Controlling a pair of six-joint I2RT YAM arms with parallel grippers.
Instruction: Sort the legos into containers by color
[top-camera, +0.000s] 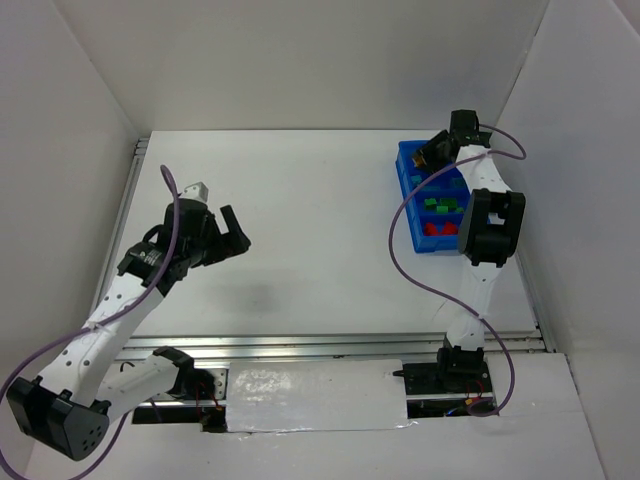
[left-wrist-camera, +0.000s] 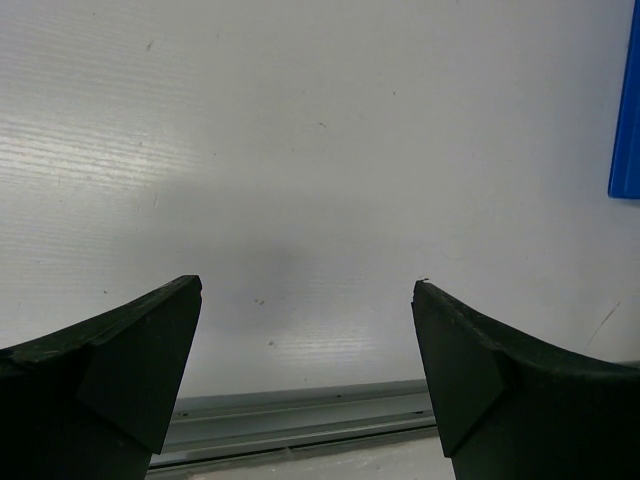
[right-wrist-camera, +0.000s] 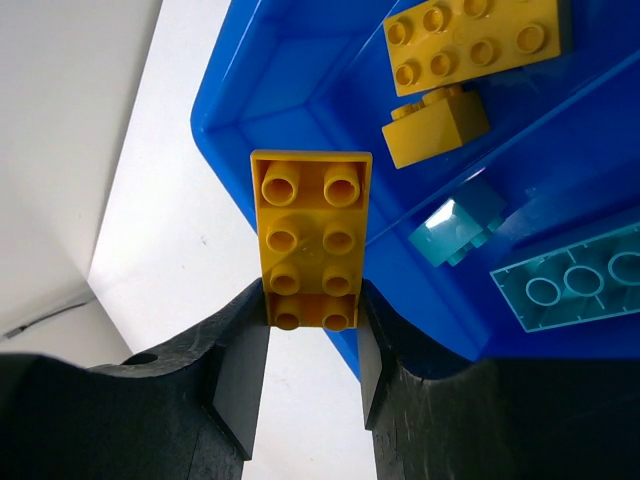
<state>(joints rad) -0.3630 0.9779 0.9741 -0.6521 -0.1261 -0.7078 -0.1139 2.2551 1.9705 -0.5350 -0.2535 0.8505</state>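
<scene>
A yellow two-by-four lego (right-wrist-camera: 312, 235) is clamped at its near end between the fingers of my right gripper (right-wrist-camera: 312, 312). It hangs over the rim of the blue bin's (right-wrist-camera: 230, 120) end compartment, where two more yellow legos (right-wrist-camera: 470, 35) (right-wrist-camera: 435, 125) lie. Teal legos (right-wrist-camera: 460, 228) (right-wrist-camera: 570, 285) fill the neighbouring compartment. From above, my right gripper (top-camera: 433, 152) is at the far end of the bin (top-camera: 405, 200), with green legos (top-camera: 441, 206) and red legos (top-camera: 440, 229) in the nearer compartments. My left gripper (top-camera: 240, 230) (left-wrist-camera: 307, 288) is open over bare table with nothing between its fingers.
White walls enclose the table on the left, back and right. A metal rail (left-wrist-camera: 300, 415) runs along the near edge, just below my left gripper. One side of the blue bin (left-wrist-camera: 627, 120) shows at the right of the left wrist view.
</scene>
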